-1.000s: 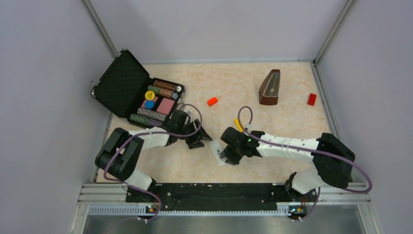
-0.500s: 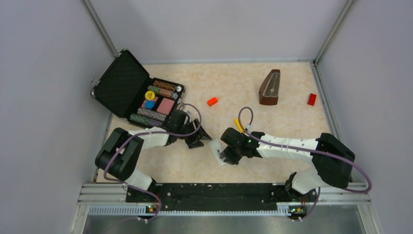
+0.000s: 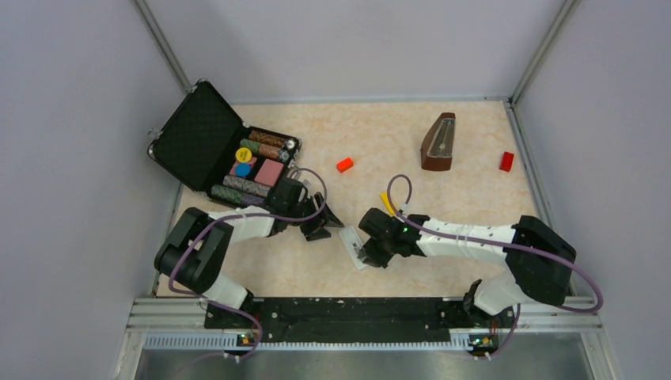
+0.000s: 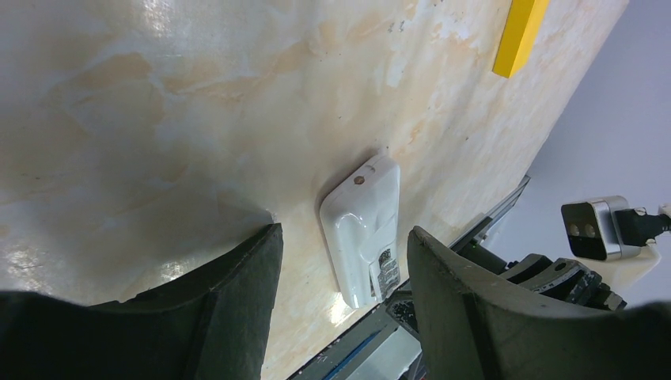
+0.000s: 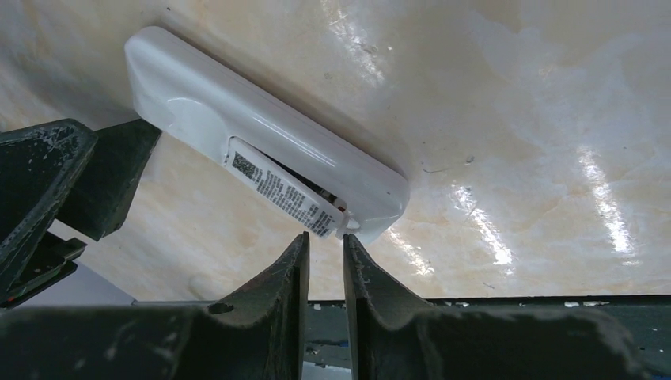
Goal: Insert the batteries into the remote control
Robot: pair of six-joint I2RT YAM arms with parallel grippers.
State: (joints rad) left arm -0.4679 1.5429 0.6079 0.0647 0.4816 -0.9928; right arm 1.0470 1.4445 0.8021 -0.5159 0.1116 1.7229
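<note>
At the table's far left, a black case stood open with its lid tipped back. Its tray held rows of striped chips, a yellow disc, a blue disc and a pink block. The remote control lay back-up on the table between the arms. Left gripper spread wide, empty, just beside it. Right gripper at its near end, fingers nearly together, nothing seen between.

Remote control: I see smooth, glossy white plastic, with a printed label like paper at the recess.
Surface: polished marbled beige that throws glare back at me.
Jaws: matt black, rough and scuffed in my right wrist view.
Yellow block: smooth and matt.
Metronome: its brown casing looks like wood.
</note>
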